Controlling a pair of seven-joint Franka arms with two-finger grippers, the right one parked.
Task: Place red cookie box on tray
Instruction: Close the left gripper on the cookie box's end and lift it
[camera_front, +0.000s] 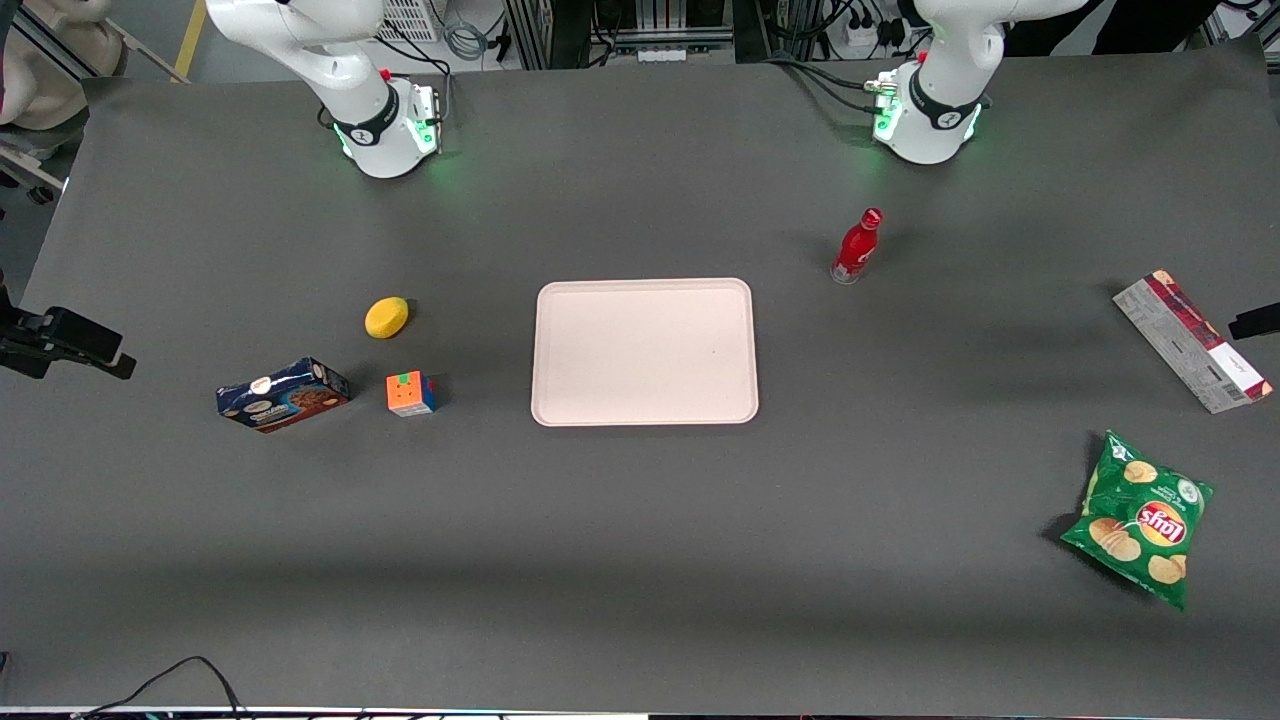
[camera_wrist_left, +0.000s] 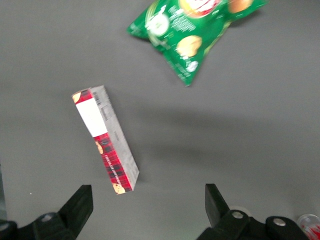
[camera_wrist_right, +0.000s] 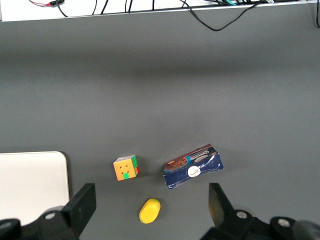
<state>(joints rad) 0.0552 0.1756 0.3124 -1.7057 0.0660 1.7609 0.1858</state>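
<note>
Landmark = tray (camera_front: 644, 351), flat at table centre, nothing on it. Nearest the front cam: green chip bag (camera_front: 1138, 518), toward the working arm's end of the table, well apart from tray and nearer the cam than it. Next out: red cookie box (camera_front: 1190, 341), lying flat on the table, also well apart from tray toward the working arm's end, about level w/ tray, long axis skewed vs tray edges; not touching the bag. Left gripper (camera_wrist_left: 149, 205) hangs above the table over that area, pointing down at the surface; wrist cam shows fingers (camera_wrist_left: 79, 206) spread wide, nothing between them, box just off the finger line, bag well past it. Toward the parked arm's end of tray: blue cookie box (camera_front: 282, 394), colour cube (camera_front: 410, 393), then yellow lemon-like thing (camera_front: 386, 317). Farther from cam than tray: red bottle (camera_front: 857, 246), upright.
</note>
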